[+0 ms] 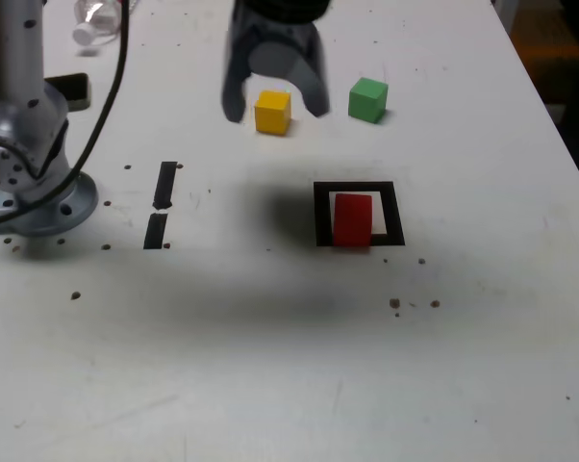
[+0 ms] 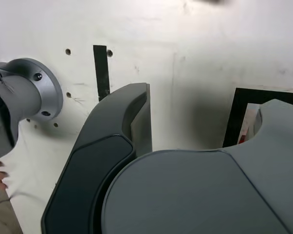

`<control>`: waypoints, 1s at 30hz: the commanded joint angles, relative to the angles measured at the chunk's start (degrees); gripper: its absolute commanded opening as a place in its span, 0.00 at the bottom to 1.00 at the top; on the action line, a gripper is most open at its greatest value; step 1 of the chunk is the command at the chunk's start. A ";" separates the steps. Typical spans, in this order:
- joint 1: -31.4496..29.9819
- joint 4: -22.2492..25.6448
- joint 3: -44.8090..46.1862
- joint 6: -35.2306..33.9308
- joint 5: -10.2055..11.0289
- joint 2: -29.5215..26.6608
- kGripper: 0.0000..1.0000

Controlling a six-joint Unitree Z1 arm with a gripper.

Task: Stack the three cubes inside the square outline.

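- Gripper (image 1: 275, 104) gapes wide, empty.
- Yellow block (image 1: 272, 114), eleven o'clock from the red block (image 1: 352, 221) in the exterior view, looks light, stiff; pinch opposite sides.

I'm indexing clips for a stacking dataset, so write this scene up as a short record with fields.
red cube: in the square outline, over its near border in the exterior view
yellow cube: on the table, outside the outline
green cube: on the table, outside the outline, to the right of yellow in the exterior view
gripper: open, raised above the table, nothing held
stack: not yet begun
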 commanded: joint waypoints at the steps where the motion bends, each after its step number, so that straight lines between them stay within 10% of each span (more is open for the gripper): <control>1: 1.49 -0.01 1.24 1.36 0.46 -1.30 0.83; 17: 14.17 -4.57 6.74 13.70 3.44 -4.57 0.85; 30: 24.30 -10.59 5.69 28.36 1.70 1.43 0.85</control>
